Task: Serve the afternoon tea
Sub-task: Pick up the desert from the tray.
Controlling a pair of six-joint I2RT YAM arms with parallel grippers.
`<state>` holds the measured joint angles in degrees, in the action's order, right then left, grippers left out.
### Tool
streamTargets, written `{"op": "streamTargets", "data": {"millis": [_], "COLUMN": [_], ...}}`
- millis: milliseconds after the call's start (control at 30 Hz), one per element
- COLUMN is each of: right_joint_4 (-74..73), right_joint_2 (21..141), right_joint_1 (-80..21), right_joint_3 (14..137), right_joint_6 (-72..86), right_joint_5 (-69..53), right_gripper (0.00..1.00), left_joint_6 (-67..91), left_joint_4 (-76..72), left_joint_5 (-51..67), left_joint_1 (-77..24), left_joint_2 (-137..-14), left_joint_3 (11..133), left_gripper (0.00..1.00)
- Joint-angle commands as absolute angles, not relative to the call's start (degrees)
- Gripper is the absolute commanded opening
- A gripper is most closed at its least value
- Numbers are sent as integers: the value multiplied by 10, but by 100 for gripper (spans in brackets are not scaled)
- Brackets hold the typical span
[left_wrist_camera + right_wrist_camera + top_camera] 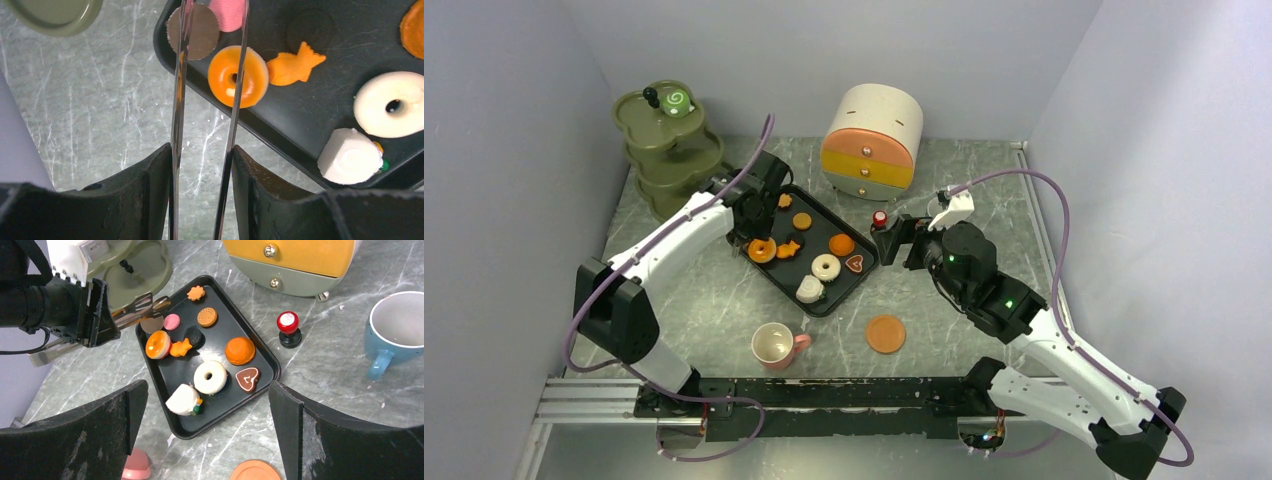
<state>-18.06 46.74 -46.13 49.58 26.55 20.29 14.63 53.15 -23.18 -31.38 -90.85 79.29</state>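
On the tray [320,45], by its left edge, sits the orange doughnut [220,70], probably light, hard and slick, so with your left gripper [200,165] clamped on the tongs [177,100] and the right gripper [890,240] spread wide, pinch across its outer rim.

Lab booth: plain walls [514,120], mounting rail [824,395]

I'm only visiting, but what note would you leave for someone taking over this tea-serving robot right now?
Left pincer: shut on metal tongs, tips over the tray near the orange doughnut.
Right pincer: open, empty.
Done: green swirl roll sits on the stand's top tier.
Pink cup, blue cup and one orange saucer stand apart on the table.
Left: probably the tray's other pastries, white doughnut included, and pairing cups with saucers.
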Motion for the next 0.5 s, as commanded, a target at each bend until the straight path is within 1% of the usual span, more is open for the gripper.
{"op": "streamTargets", "data": {"millis": [0,200,467], "right_joint_4": [-163,-162,-162], "right_joint_2": [463,465,469], "right_joint_1": [-459,-459,-459], "right_joint_3": [492,493,497], "right_joint_6": [258,259,259], "right_joint_5": [203,199,196], "right_gripper": [95,95,95], "left_joint_6": [152,151,143], "left_joint_4": [543,550,540], "left_joint_5": [-248,-270,-269], "left_joint_1": [-292,-280,-269], "left_joint_2": [-878,-872,-874], "left_joint_3": [796,778,760], "left_gripper": [50,50,52]}}
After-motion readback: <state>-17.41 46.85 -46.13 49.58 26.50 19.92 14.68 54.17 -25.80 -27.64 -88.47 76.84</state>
